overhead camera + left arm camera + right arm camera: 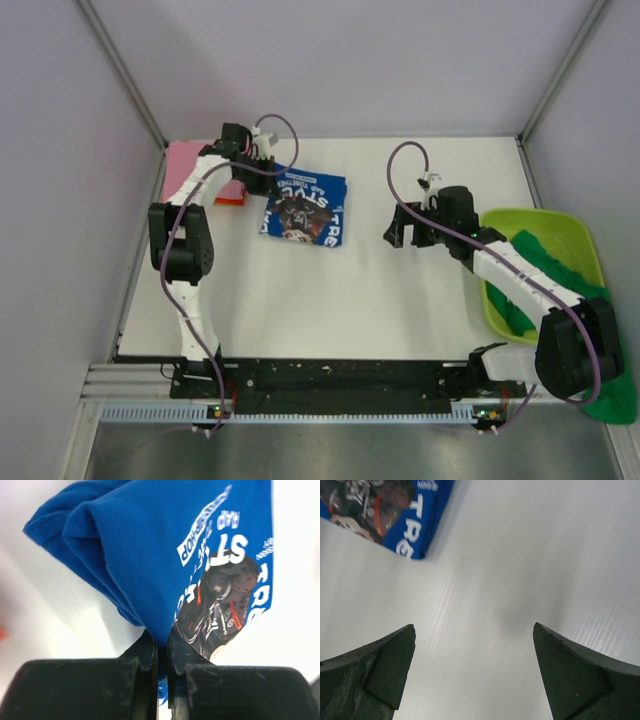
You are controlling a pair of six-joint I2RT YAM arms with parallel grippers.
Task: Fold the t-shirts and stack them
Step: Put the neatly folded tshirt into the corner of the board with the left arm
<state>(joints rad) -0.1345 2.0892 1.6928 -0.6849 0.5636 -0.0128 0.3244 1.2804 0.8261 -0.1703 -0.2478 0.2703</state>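
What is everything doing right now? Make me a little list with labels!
Left gripper: shut, pinching an edge of the blue t-shirt
Right gripper: open, holding nothing, over the white table
Blue t-shirt: folded small, print side up, on the table
Pink t-shirt: far left corner, partly under the left arm
Green t-shirt: draped in the lime tub on the right

Loads of open tabletop (350, 300) between the blue t-shirt (305, 210) and the right gripper (391, 232), though the lime-green tub (562, 232) hogs the right edge and the pink t-shirt (186, 160) the far-left corner.
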